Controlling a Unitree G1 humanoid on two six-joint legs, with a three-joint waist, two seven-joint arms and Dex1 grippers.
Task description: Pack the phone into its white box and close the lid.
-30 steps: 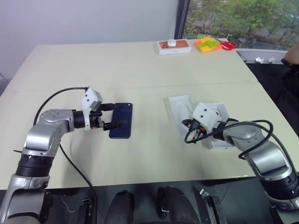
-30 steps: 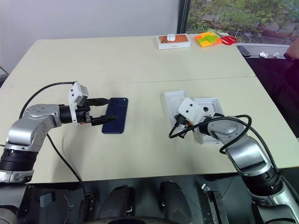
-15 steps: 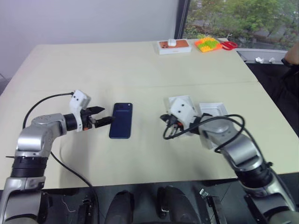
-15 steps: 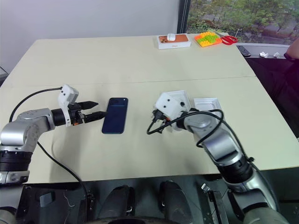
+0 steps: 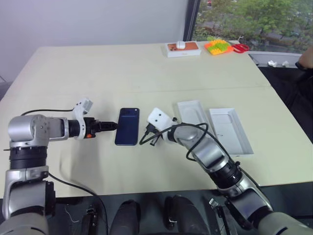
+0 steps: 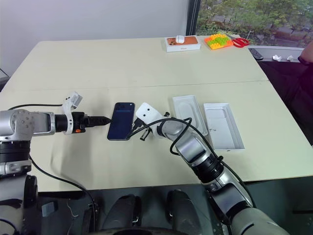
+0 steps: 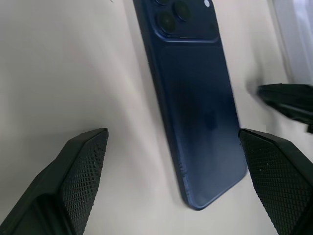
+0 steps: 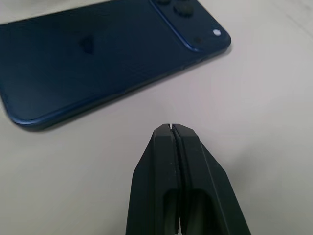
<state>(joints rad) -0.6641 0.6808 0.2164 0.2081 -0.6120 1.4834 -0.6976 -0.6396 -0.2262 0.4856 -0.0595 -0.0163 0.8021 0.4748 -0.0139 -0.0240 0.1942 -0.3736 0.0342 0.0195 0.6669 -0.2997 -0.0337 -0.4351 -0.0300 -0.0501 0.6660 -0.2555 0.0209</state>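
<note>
Wide-open left gripper (image 7: 173, 196) jaws hold nothing; the right gripper (image 8: 173, 128) jaws are pressed shut, also empty. Between both fingertips, the phone (image 5: 127, 126) lies face down on the table (image 5: 122, 68), ungrasped. Beyond the right gripper sit the open white box (image 5: 230, 129) and a white piece (image 5: 192, 113), perhaps the lid. Packing appears not yet begun.

My left gripper (image 7: 173, 186) reaches rightward, fingers spread wide; my right gripper (image 8: 175, 132) points leftward toward it (fingers pressed together, empty).

no readable text, but a dark Apple logo on the phone's back
</note>
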